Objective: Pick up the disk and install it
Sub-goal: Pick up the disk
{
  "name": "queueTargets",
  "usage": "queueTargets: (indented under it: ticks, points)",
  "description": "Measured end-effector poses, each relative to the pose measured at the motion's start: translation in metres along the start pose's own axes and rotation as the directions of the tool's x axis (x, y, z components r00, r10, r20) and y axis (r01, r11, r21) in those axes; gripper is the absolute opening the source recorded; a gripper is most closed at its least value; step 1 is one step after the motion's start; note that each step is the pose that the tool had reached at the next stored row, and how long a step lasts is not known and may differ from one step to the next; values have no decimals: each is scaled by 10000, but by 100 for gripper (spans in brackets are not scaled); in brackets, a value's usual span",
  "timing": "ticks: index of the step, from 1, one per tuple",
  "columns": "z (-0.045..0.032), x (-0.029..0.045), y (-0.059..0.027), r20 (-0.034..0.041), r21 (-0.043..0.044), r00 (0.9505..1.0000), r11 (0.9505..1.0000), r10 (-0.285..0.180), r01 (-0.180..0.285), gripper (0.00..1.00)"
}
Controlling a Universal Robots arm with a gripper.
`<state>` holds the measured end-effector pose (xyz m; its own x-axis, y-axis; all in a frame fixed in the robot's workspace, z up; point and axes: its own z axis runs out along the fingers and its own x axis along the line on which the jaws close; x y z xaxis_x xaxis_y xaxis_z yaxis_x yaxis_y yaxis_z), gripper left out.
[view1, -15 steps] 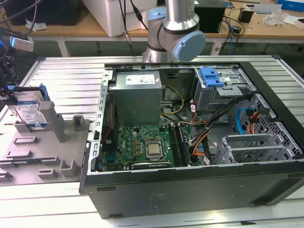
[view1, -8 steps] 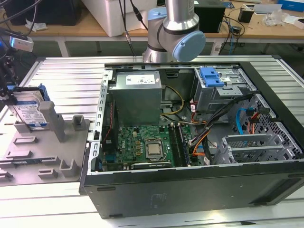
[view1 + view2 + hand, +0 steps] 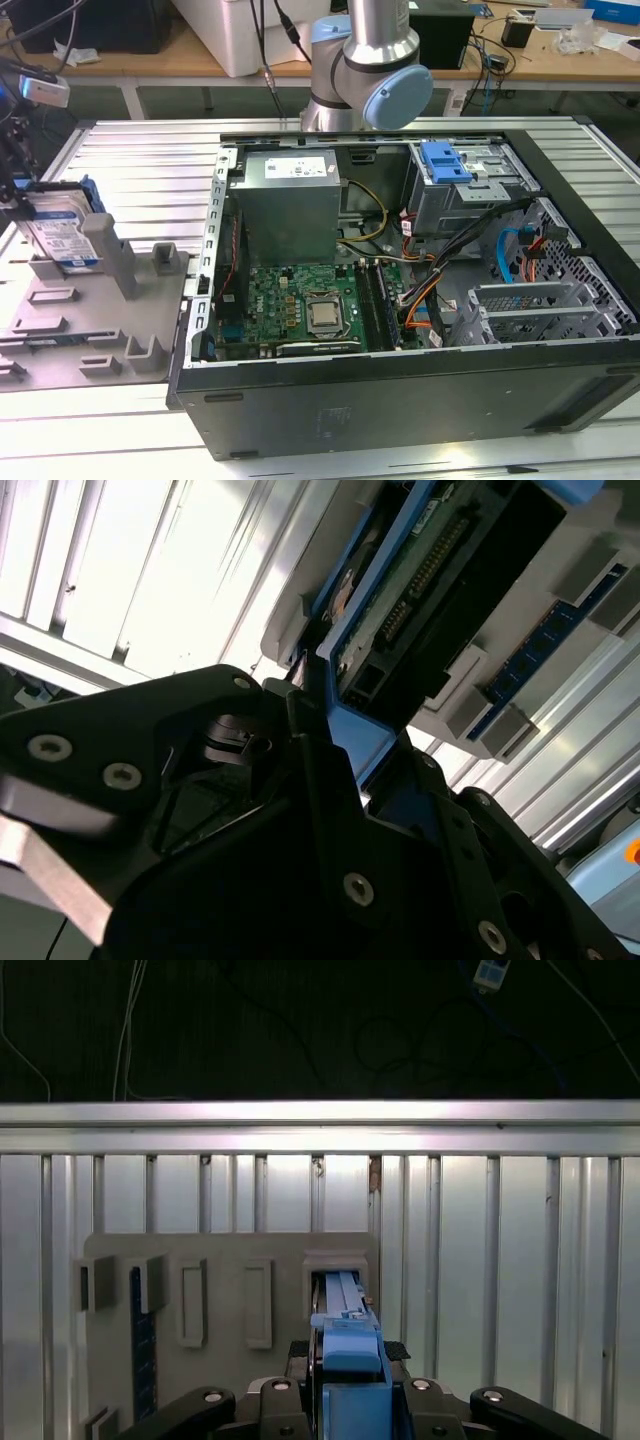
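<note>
Gripper point(image 3: 348, 1355) fingers pinch the blue-framed disk point(image 3: 62, 238), standing on edge in the grey fixture point(image 3: 90, 330), at the exterior view's left of the open computer case point(image 3: 400, 410).

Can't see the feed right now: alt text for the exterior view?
At the exterior view's left edge, the gripper is at the disk, which stands upright in a grey holder on the slatted metal table. An open computer case lies beside it, motherboard and drive cage exposed; the arm rises behind the case.
</note>
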<state>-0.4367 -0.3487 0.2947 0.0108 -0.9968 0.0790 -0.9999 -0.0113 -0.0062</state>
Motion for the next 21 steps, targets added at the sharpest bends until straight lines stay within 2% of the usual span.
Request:
queueTargets:
  ticks: [11, 17, 21]
  points:
    - [-154, 12, -1, -15, -1, 10000, 10000, 0, 0, 37]
    - [-241, 15, -2, -55, -1, 10000, 10000, 0, 0, 37]
    - [-263, 14, -2, -66, 0, 10000, 10000, 0, 0, 37]
